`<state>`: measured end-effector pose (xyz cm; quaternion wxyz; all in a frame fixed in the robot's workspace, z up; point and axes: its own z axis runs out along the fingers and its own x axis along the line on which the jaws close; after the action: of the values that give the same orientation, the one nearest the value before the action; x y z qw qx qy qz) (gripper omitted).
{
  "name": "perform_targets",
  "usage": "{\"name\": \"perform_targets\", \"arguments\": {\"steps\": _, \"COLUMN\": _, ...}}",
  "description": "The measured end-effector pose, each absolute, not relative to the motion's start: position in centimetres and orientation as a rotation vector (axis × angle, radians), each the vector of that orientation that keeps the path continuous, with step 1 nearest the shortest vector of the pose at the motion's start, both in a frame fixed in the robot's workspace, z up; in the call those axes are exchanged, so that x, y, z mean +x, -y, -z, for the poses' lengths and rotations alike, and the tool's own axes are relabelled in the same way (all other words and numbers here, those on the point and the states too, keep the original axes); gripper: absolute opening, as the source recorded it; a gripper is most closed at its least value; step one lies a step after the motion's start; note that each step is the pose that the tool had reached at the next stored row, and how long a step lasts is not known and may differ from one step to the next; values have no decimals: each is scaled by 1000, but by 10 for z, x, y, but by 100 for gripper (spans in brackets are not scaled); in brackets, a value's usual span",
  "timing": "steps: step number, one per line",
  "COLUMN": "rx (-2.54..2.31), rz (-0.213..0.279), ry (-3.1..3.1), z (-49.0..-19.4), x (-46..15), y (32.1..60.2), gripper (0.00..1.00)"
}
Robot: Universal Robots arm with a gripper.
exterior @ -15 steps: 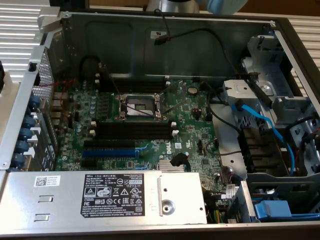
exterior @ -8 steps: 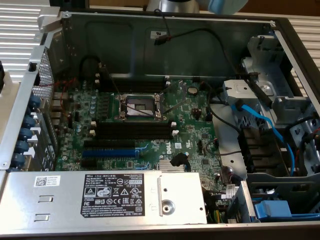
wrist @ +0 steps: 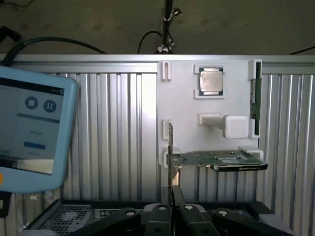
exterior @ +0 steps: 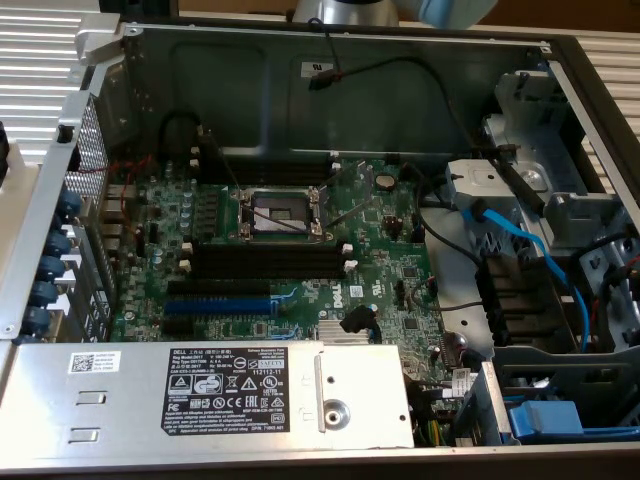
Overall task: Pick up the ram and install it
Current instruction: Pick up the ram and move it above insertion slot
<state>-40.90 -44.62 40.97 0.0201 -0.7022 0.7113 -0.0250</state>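
Held on edge in the gripper, off the white holder [wrist: 187,98], the ram shows as a thin strip, markings unreadable. The gripper [wrist: 172,192] holds it, jaws closed. Exterior view: a black label [exterior: 225,385], toward the exterior view's lower left, reads "DELL".
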Motion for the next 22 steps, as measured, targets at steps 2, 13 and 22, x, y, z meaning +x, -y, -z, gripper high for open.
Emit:
{"name": "perform_targets", "arguments": {"steps": 2, "rx": -2179, "rz": 77, "ry": -2207, "z": -414, "x": -401, "y": 446, "gripper": 12}}
{"name": "perform_targets", "arguments": {"steps": 13, "rx": -2183, "rz": 67, "ry": -2211, "z": -435, "x": -352, "y": 451, "gripper": 12}}
{"name": "perform_targets", "arguments": {"steps": 22, "rx": -2188, "rz": 58, "ry": -2216, "z": -448, "x": -311, "y": 456, "gripper": 12}}
